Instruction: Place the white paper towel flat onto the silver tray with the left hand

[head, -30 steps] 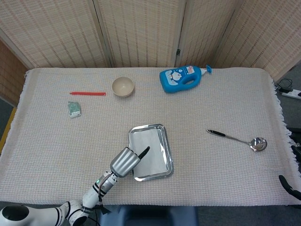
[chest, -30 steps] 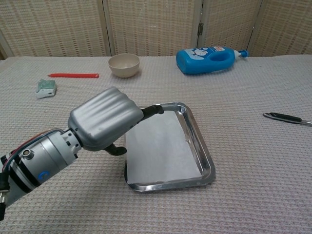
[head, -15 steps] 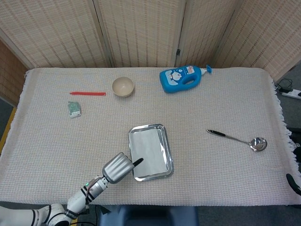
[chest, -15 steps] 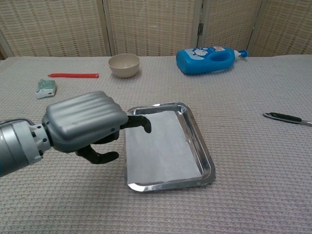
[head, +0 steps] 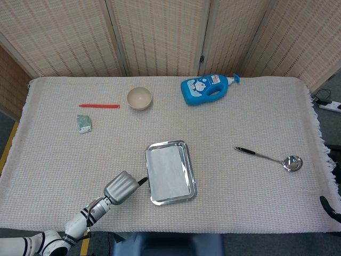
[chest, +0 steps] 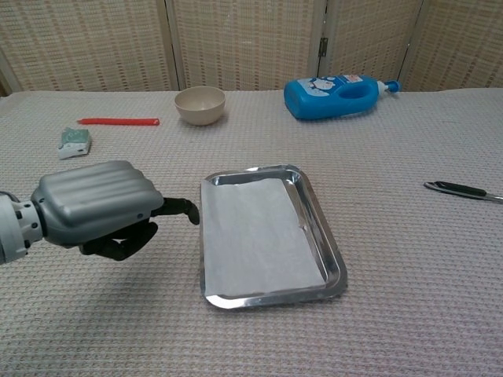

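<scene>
The white paper towel (head: 168,172) (chest: 255,236) lies flat inside the silver tray (head: 166,143) (chest: 326,236) near the table's front edge, covering most of its floor. My left hand (head: 121,186) (chest: 102,216) hovers just left of the tray, apart from it and holding nothing. One dark finger points toward the tray's left rim; the others are loosely bent underneath. Only a dark sliver of my right hand (head: 330,207) shows at the lower right edge of the head view.
A beige bowl (head: 139,98) (chest: 200,104), a red pen (head: 99,106) and a small green packet (head: 84,124) sit at the back left. A blue bottle (head: 205,89) lies at the back centre. A metal ladle (head: 269,158) lies right of the tray.
My left hand has drawn back from over the tray, leftward and toward the table's front edge. The paper towel stays flat in the tray.
</scene>
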Available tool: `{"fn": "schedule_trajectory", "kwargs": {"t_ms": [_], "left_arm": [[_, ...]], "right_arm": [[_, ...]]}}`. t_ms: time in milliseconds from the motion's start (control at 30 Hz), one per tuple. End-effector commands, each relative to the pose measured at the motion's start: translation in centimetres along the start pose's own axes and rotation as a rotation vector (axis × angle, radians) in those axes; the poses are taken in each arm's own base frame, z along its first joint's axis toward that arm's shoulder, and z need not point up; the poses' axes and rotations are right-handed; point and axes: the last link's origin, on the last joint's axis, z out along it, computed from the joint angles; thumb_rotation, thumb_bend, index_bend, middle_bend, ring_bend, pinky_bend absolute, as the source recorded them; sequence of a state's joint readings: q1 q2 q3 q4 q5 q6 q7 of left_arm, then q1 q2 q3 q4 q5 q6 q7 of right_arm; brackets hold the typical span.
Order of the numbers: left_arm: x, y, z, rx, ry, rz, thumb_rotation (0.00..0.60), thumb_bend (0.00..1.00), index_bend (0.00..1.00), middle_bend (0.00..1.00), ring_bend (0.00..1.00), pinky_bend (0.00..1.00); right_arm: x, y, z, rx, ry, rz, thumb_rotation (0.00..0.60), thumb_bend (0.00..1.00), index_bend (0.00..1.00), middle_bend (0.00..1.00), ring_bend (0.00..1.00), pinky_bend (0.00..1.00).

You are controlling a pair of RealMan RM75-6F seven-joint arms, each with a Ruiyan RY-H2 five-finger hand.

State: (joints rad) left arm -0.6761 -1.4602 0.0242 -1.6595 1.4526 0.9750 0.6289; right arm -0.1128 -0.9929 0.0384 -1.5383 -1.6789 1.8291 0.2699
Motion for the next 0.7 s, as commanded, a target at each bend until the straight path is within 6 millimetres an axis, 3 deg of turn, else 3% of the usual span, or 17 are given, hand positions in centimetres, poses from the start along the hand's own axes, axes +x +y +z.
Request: {"fn": "schedule_trajectory", "kwargs": {"t_ms": [33, 367, 700], "left_arm": [[0.0, 0.0, 0.3, -0.002, 0.007, -0.010, 0.600, 0.84, 0.25, 1.00, 1.00, 1.00], [-2.4, 0.9, 1.8, -0.010, -0.057, -0.031, 0.600, 0.84, 0.21, 1.00, 1.00, 1.00], [-3.4, 1.2, 2.6, -0.024, -0.086, -0.017, 0.600, 0.82, 0.21, 1.00, 1.00, 1.00]], "right_arm": [[-0.3, 0.1, 0.2, -0.021, 0.011, -0.039, 0.600, 0.36, 0.00, 0.00, 0.00, 0.00], [-1.4, -0.2, 0.8, -0.008, -0.037, -0.021, 0.600, 0.36, 0.00, 0.00, 0.00, 0.00], [-1.0, -0.3, 0.6, -0.004, -0.022, -0.004, 0.600, 0.36, 0.00, 0.00, 0.00, 0.00]]}}
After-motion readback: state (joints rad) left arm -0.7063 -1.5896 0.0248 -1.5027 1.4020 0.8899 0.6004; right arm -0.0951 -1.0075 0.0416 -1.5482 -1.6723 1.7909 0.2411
